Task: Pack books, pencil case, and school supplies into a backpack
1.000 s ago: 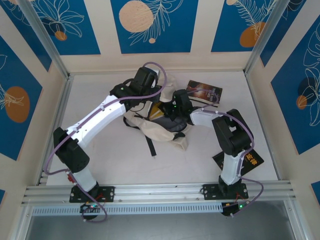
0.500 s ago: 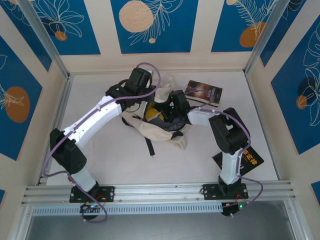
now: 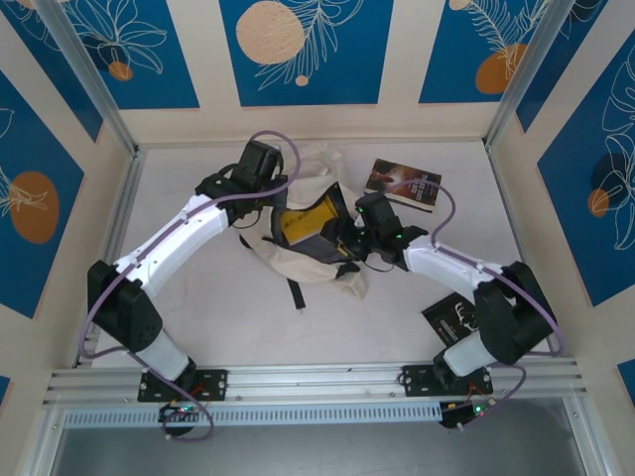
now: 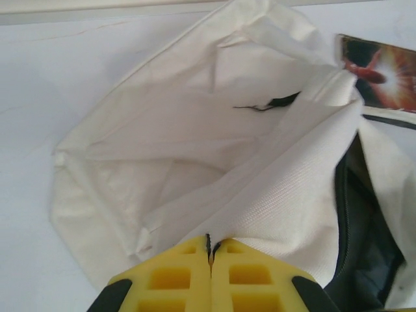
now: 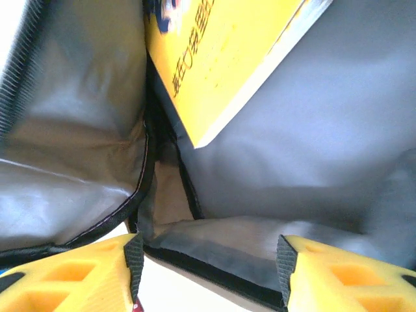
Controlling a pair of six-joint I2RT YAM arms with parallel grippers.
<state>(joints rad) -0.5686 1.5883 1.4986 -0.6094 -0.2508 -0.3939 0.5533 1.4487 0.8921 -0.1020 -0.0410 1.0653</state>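
**Holding the backpack open, one book inside**

The left gripper is closed tight on a fold of the cream backpack, pinching the fabric at the edge of its mouth. The right gripper sits at the opening with its fingers spread apart and nothing between them. A yellow book leans inside against the grey lining. On the table, a dark brown book lies near the backpack's far right side. A black book lies by the right arm's base.
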